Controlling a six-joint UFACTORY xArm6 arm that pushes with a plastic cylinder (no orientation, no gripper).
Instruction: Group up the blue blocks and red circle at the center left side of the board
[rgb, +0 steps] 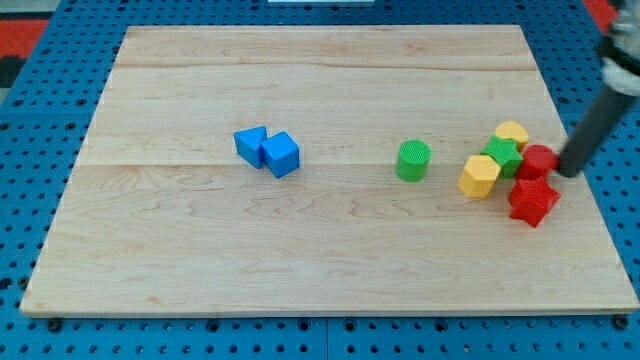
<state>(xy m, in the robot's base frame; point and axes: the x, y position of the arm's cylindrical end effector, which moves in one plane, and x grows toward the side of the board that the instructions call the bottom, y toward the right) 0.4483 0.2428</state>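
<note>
Wooden board (330, 270), blue pegboard surround (30, 120)

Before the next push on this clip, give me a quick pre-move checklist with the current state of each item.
1. Blue blocks paired: ok; blue triangle touches blue cube.
2. Blue pair at centre left: ok; left of middle.
3. My tip beside red circle: ok, on its right.
4. Red circle free to slide left: not ok; green block and yellow blocks crowd it.
5. Red star clear of tip: ok.
</note>
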